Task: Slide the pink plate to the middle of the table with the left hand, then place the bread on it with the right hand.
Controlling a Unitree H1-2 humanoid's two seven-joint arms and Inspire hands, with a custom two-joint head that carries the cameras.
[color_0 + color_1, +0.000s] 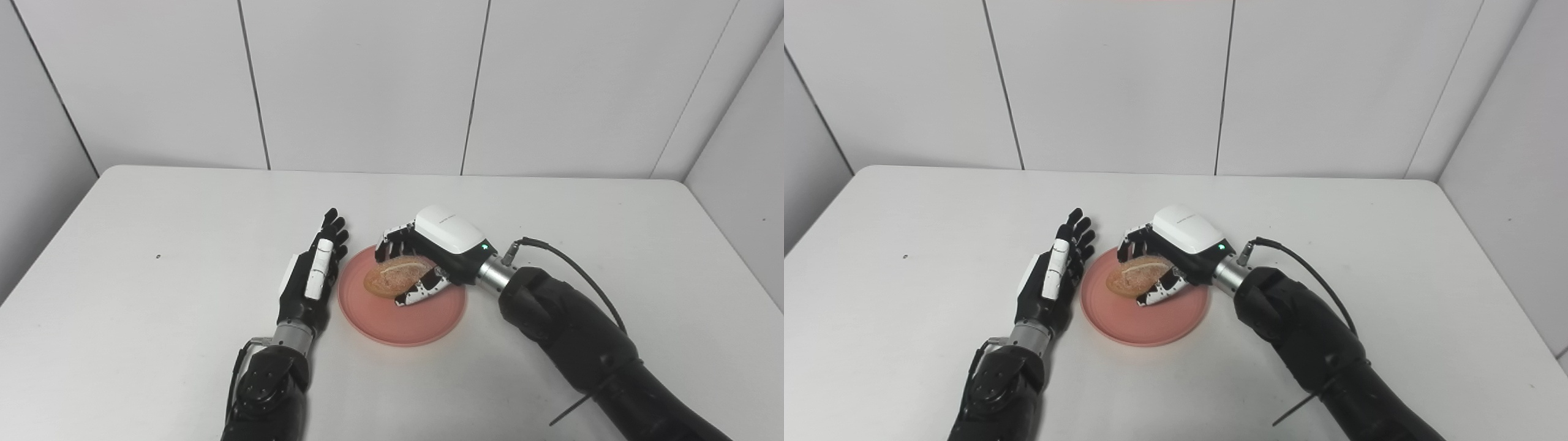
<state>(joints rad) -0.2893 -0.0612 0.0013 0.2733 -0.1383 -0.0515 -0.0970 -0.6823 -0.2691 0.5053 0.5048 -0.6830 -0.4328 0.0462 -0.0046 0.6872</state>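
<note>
Plate: pink plate [401,318] sits near the middle of the table [153,294], flat. Sliding step looks done to me.
Left hand: my left hand [312,269] lies just beside the plate's left rim, fingers straight and pressed together, holding nothing. Edge-on like a paddle, likely so the plate stays put if nudged. Whether it touches the rim I cannot tell.
Right hand: my right hand [422,260] reaches in over the plate's far side, palm down, curled round the bread.
Bread: bread [395,275] is over the plate's far half, pinched between my thumb below and fingers [392,240] above. Long axis roughly across the plate. Whether it rests on the plate or hangs just above, I cannot tell.
Why this grip: wrapping from the top keeps the roll from rolling off while I lower it.
Stage: placing, near the end, I judge. Release not yet made.
Risk: opening too wide could shove the bread toward the left rim.
</note>
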